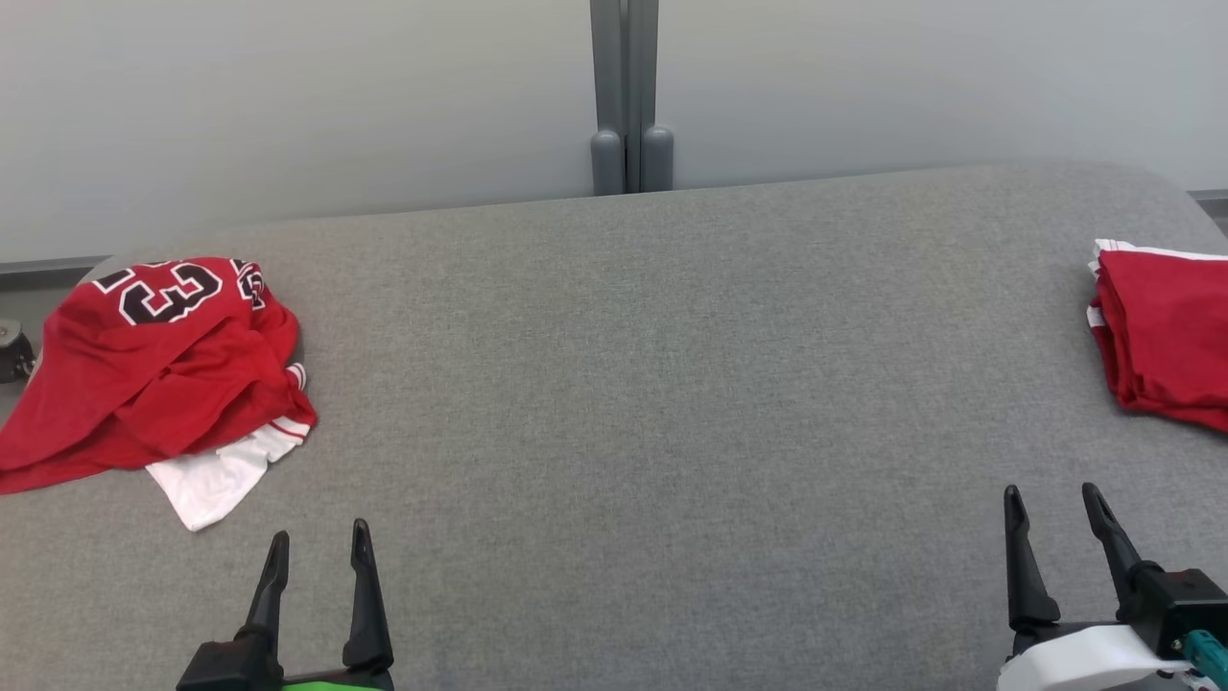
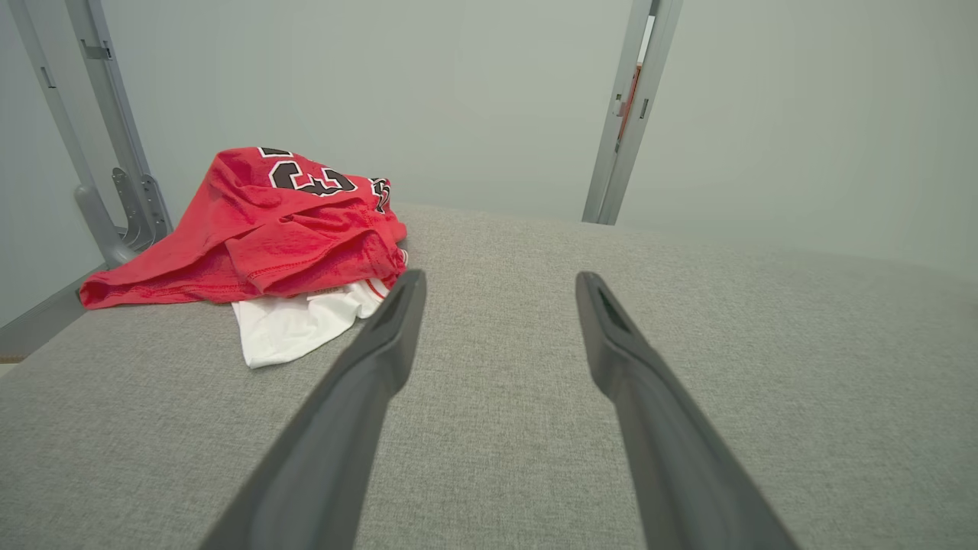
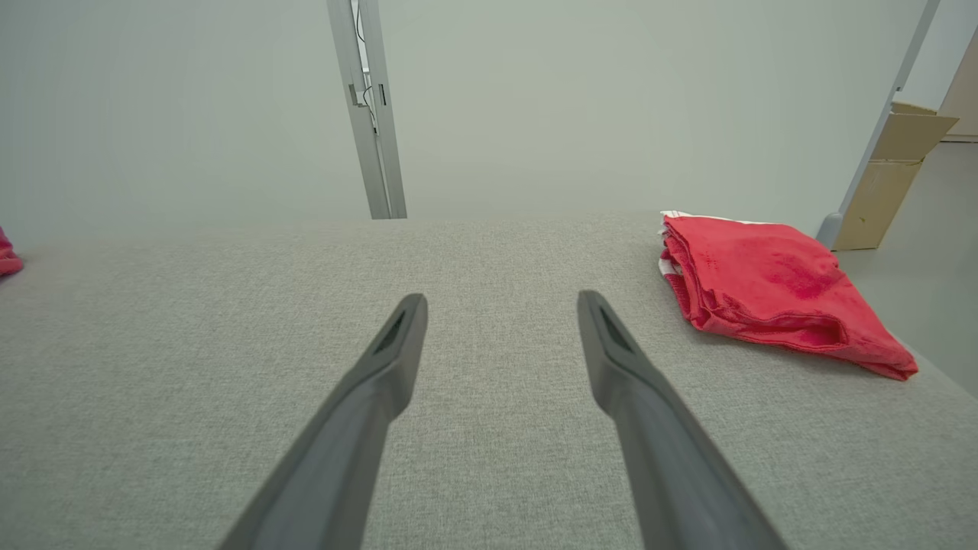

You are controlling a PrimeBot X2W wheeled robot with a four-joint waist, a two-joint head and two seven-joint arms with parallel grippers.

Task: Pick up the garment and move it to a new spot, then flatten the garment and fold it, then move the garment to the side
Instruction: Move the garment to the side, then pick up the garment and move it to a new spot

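At the near edge of the grey surface (image 1: pixel 624 403) we hold our left pincer (image 1: pixel 320 531) and right pincer (image 1: pixel 1050 489) wide and empty. Near the left one lies the crumpled red jersey (image 1: pixel 163 365), black numerals up, white cloth (image 1: pixel 216 480) under its near edge. A folded red garment (image 1: pixel 1166 336) sits far right.

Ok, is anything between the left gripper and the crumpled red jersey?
Nothing visible does. Grey table surface runs from the open left gripper to the red jersey; white fabric pokes out from under the jersey's near edge, toward the gripper.
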